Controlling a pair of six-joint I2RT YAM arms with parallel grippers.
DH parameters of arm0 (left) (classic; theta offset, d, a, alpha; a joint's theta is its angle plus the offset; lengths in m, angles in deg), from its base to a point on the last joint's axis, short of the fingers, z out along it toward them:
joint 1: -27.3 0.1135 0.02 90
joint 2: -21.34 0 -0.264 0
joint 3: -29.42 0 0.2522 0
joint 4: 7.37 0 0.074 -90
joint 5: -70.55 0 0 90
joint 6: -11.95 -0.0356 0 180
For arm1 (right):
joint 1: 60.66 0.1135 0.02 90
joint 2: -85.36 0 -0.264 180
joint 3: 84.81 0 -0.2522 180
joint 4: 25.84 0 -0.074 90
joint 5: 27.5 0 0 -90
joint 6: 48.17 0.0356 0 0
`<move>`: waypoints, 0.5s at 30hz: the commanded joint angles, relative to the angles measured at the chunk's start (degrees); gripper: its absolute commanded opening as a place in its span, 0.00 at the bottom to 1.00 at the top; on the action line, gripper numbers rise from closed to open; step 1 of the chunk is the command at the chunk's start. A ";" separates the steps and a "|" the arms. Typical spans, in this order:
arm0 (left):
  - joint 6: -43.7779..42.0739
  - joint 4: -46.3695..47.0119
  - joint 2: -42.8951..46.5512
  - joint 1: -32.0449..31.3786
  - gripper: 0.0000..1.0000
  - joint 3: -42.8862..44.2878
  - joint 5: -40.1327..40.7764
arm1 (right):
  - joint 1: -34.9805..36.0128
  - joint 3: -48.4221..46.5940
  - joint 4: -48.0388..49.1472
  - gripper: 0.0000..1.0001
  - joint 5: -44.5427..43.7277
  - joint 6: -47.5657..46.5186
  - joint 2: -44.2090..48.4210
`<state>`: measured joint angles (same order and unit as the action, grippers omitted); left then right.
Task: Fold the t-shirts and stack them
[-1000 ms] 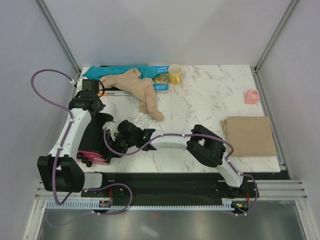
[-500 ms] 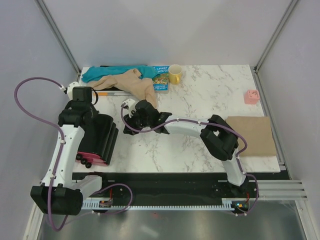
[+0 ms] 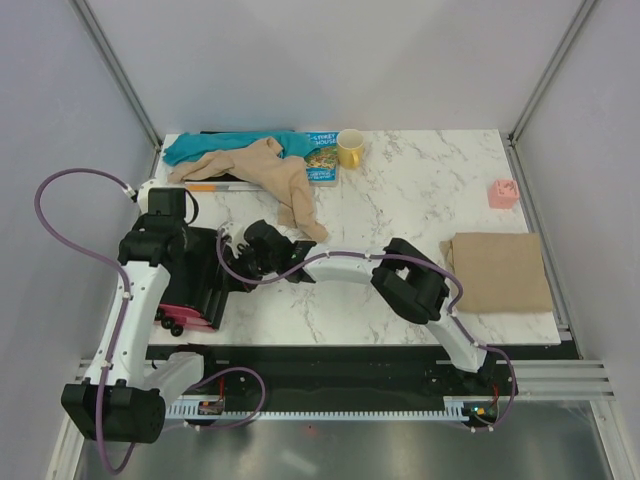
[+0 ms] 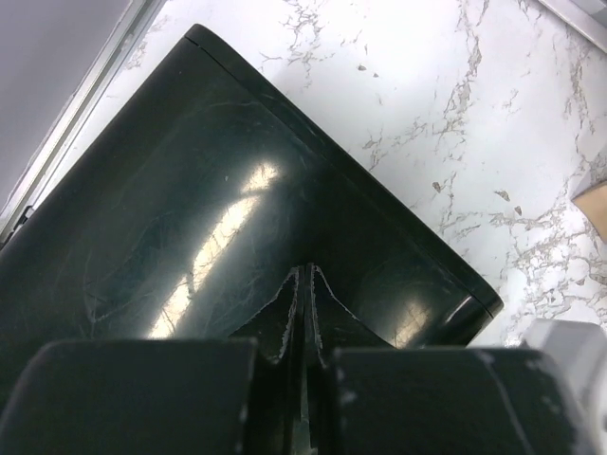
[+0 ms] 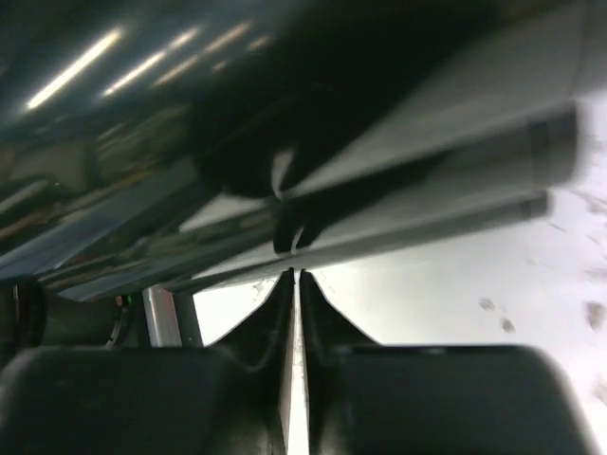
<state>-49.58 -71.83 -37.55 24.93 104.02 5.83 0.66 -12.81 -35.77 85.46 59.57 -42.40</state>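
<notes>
Since both arms are crowded over the same spot, contact between them is my main worry. The left jaws are pressed together with nothing between them that I can see, hanging right over the glossy black drawer unit. The right jaws, just to their right, are also pressed together, and the unit's edge is directly ahead of them. That wrist view is smeared, so I cannot judge how much gap is left. A misjudged nudge from here could knock one wrist against the other or shove the unit off the near edge. Jaws this tight cannot take hold of anything either.

Beyond the right jaws lies the crumpled tan t-shirt, not yet folded. Its far end touches the teal garment, so dragging one may pull the other along. The picture book and the yellow mug sit just to the right of that heap and could catch a sleeve. Well to the right of both jaws rests a folded tan t-shirt, with a pink block beyond it.

The worktop is white, marble-veined and smooth, so cloth will slide. Plain grey walls and metal corner posts close it in.
</notes>
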 commanded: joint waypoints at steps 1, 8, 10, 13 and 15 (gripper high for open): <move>0.62 -1.60 -1.58 0.09 0.02 -1.07 -0.32 | 0.55 -5.25 0.91 0.01 1.56 1.07 -2.92; 0.97 -1.86 0.27 0.09 0.02 -2.66 3.11 | 1.61 -12.01 0.74 0.00 2.79 2.21 -7.93; 1.06 -2.39 0.45 0.09 0.02 -2.48 3.46 | 1.70 -13.77 0.65 0.00 3.40 3.09 -9.69; 1.41 -3.00 0.45 0.09 0.02 -2.22 4.51 | 2.14 -16.76 0.65 0.00 4.28 3.97 -11.63; 1.50 -3.09 0.45 0.09 0.02 -2.22 5.13 | 2.66 -17.91 0.65 0.00 4.37 4.15 -12.33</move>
<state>-49.56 -70.78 -37.05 24.97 102.90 9.88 1.60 -26.18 -38.06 88.21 62.08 -52.61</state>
